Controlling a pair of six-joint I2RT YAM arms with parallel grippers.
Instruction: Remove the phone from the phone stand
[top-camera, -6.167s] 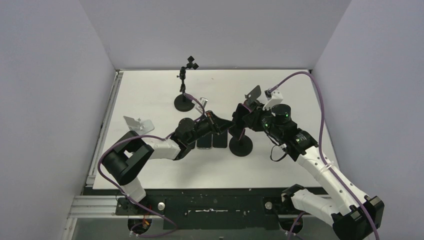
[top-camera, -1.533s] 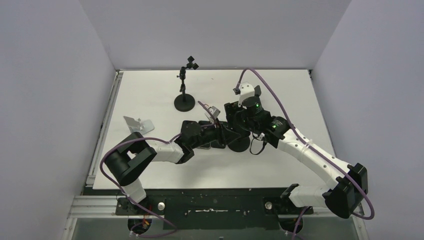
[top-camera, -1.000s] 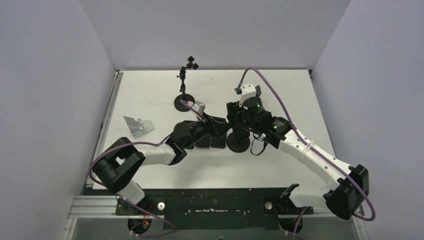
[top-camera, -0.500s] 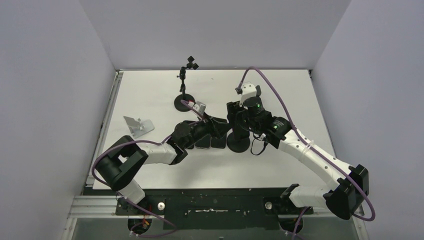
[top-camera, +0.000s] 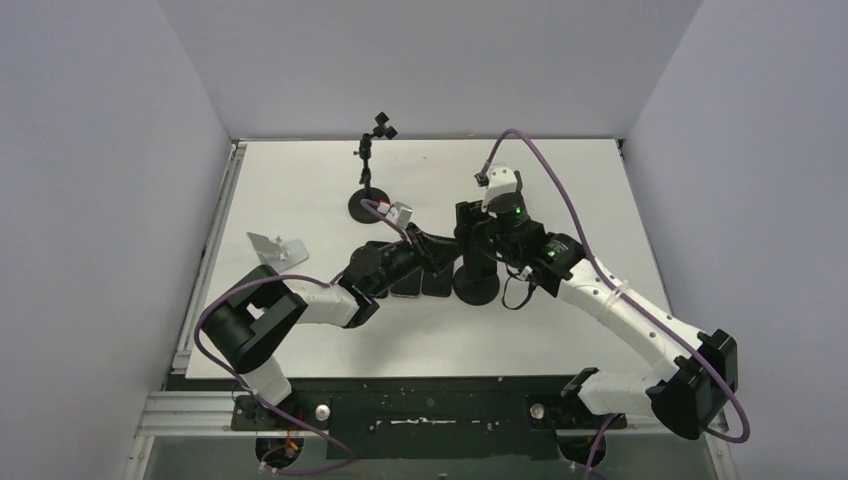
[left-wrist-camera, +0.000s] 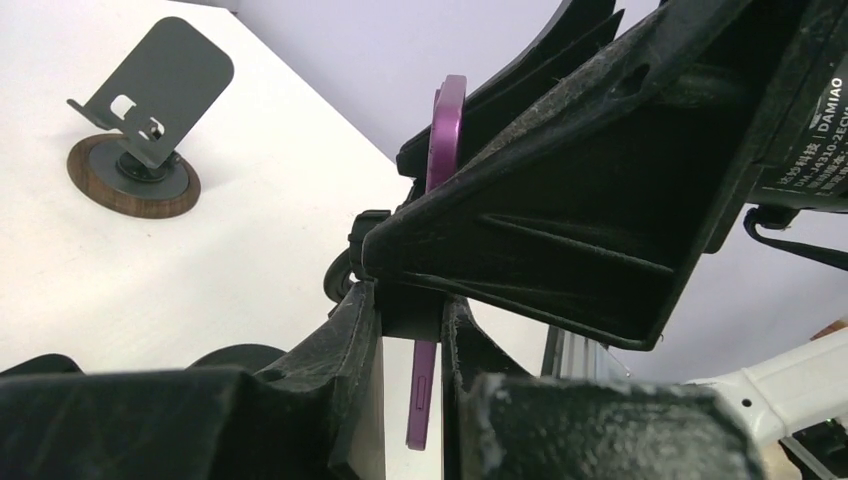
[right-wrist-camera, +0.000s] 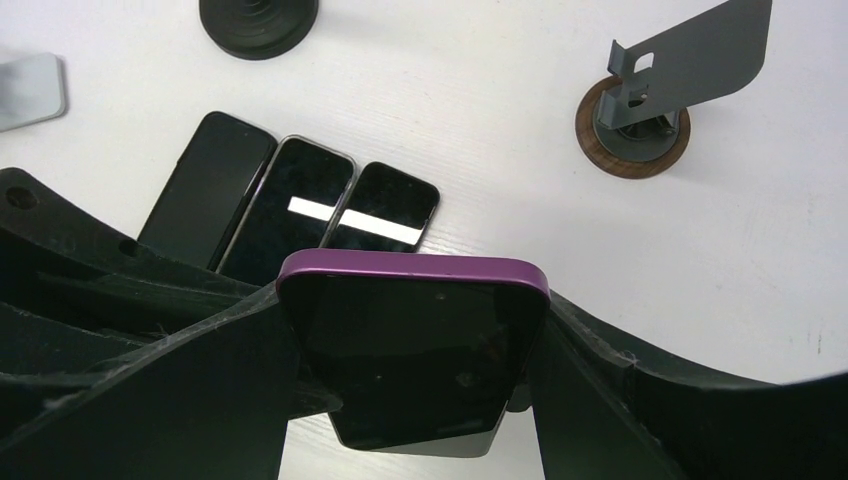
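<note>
The right fingers (right-wrist-camera: 640, 400) are clamped on the two long sides of the purple phone (right-wrist-camera: 415, 350), which is held upright between them at the black phone stand (top-camera: 478, 290); whether it sits in the stand's holder cannot be told. The left fingers (left-wrist-camera: 345, 400) straddle the stand's holder, narrowly apart, and I cannot tell whether they pinch it. Three dark phones (right-wrist-camera: 290, 205) lie side by side on the table (right-wrist-camera: 480, 120), with a grey stand on a wooden base (right-wrist-camera: 650, 100) well apart from them
</note>
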